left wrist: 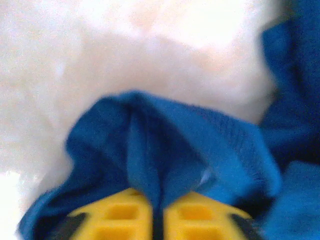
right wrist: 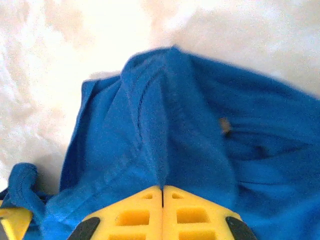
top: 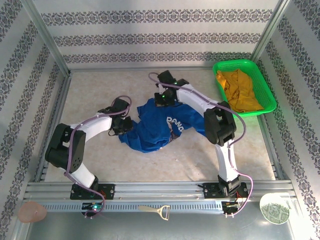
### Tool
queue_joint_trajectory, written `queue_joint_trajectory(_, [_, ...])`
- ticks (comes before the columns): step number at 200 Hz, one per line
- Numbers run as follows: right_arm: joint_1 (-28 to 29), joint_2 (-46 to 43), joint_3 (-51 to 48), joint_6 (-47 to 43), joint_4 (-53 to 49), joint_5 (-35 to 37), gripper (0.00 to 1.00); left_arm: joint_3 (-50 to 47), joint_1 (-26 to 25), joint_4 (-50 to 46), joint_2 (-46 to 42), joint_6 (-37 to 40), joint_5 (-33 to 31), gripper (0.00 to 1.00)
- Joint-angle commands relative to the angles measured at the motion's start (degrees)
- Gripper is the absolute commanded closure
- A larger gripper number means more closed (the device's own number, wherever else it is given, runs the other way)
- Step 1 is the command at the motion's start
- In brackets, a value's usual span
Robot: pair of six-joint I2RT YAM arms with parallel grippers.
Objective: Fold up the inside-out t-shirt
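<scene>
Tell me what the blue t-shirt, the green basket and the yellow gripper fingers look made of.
The t-shirt looks like soft matte knit cloth, probably cotton jersey: it creases and shows stitched seams. The basket is likely moulded plastic: uniform bright green, thin rim. The right gripper's fingers look like hard matte plastic with moulded square pockets.

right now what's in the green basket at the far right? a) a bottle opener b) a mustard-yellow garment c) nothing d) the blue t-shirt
b: a mustard-yellow garment lies crumpled in the green basket; the blue t-shirt lies outside it.
</scene>
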Motion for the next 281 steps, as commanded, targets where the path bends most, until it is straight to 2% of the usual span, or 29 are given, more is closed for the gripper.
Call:
queue_joint_trajectory(1, [-7.3,-12.3,2.6,2.3,1.9,-0.6,1.00,7.9,2.3,-3.1,-4.0,4.2,-2.4,1.00])
queue_joint_trajectory(39, [-17.6,-25.7,7.9,7.8,4.0,-3.1,1.00,19.8,8.2,-3.6,-11.8,1.3,-1.4,1.00])
queue_joint_trajectory(72, [-20.5,-33.7,9.4,8.6,4.1,-1.8,1.00,24.8,12.1,-0.4,-14.8,-2.6,1.2,0.94])
queue_joint_trajectory(97, [-21.1,-39.6,2.5,9.2,5.1,-1.7,1.00,23.7,13.1,0.5,-16.0,-3.6,2.5,0.93])
queue_joint_trajectory(117, [-21.0,-46.9,-11.8,10.5,8.6,-2.6,1.00,17.1,13.1,1.5,-17.9,-3.7,3.0,0.93])
queue_joint_trajectory(135, [-20.9,-54.1,-29.4,12.0,10.7,-1.9,1.00,6.6,13.1,3.5,-20.7,-4.0,2.2,0.76])
queue_joint_trajectory(151, [-20.0,-59.4,-45.1,13.3,9.2,4.2,1.00,-3.3,13.2,6.1,-23.4,-4.1,1.1,0.49])
queue_joint_trajectory(158, [-20.1,-61.0,-51.2,14.1,7.8,7.1,1.00,-6.9,13.4,6.3,-24.4,-4.5,0.1,0.42])
queue_joint_trajectory(162, [-20.0,-61.9,-54.0,14.3,7.2,9.1,0.92,-8.7,13.4,6.8,-24.9,-4.5,0.1,0.41])
queue_joint_trajectory(173, [-19.4,-64.6,-59.2,15.4,5.9,13.8,0.55,-11.6,13.5,7.8,-26.2,-4.3,-0.1,0.35])
queue_joint_trajectory(178, [-19.3,-65.7,-60.3,15.7,5.7,14.9,0.48,-12.4,13.5,7.7,-26.9,-4.2,-0.3,0.34])
queue_joint_trajectory(184, [-19.0,-66.4,-60.8,15.8,5.4,15.8,0.45,-12.7,13.5,7.4,-27.3,-3.8,-0.5,0.32])
queue_joint_trajectory(205, [-17.9,-64.2,-58.1,14.2,6.1,14.8,0.44,-11.0,13.5,6.1,-27.3,-1.7,-0.3,0.26])
queue_joint_trajectory(228, [-14.8,-56.1,-52.1,11.4,7.4,12.8,0.42,-8.0,13.5,4.9,-25.5,0.8,1.3,0.19])
queue_joint_trajectory(256, [-9.4,-42.5,-42.9,8.4,8.3,7.3,0.40,-6.3,13.6,3.1,-22.2,1.4,4.8,0.00])
queue_joint_trajectory(281, [-5.4,-28.2,-31.4,2.6,6.8,4.4,0.38,-7.5,13.5,3.4,-22.1,-1.0,6.6,0.00])
